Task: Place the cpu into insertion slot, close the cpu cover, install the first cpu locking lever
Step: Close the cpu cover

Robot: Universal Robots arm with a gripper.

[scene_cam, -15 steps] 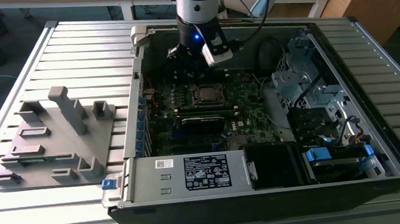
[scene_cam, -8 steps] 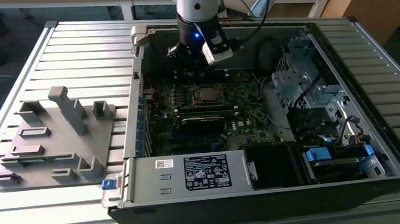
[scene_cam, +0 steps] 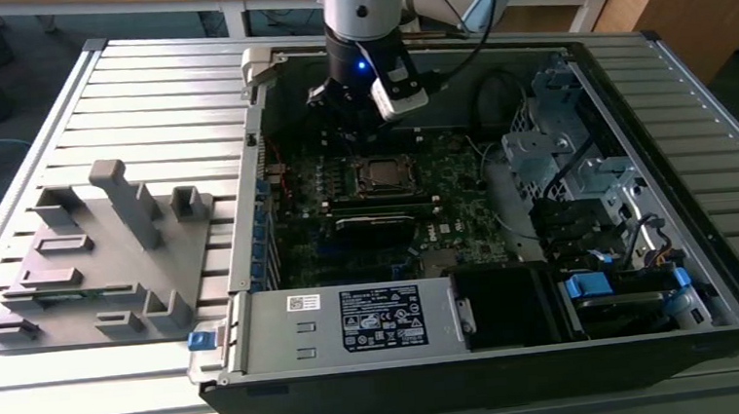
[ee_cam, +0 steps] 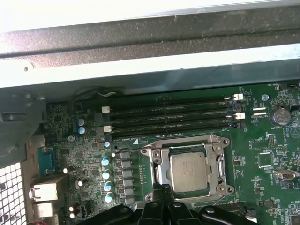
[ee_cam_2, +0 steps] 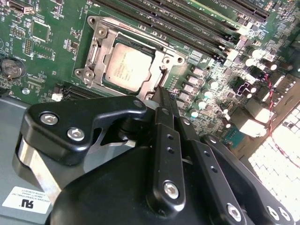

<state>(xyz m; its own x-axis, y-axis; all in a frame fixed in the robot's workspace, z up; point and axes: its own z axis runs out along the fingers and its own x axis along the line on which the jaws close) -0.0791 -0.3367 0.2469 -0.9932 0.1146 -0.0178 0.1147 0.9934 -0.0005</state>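
Second wrist view: clenched tool (ee_cam_2: 159, 92) beside faintly printed cpu (ee_cam_2: 127, 66), cpu cover (ee_cam_2: 96, 54) down.

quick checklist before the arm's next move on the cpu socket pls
1. cpu seated in the socket: ok, it lies flat and square inside it in both wrist views.
2. cpu cover closed: ok, the metal frame lies down flat around the cpu.
3. gripper at the socket: ok, its tips sit right at the socket's edge, beside the cover.
4. gripper empty: ok, the fingers are together and carry no part.
5. locking lever latched: cannot tell from these views.
6. Path clear of the case wall: ok, in the exterior view the arm hangs inside the open case, apart from its walls.
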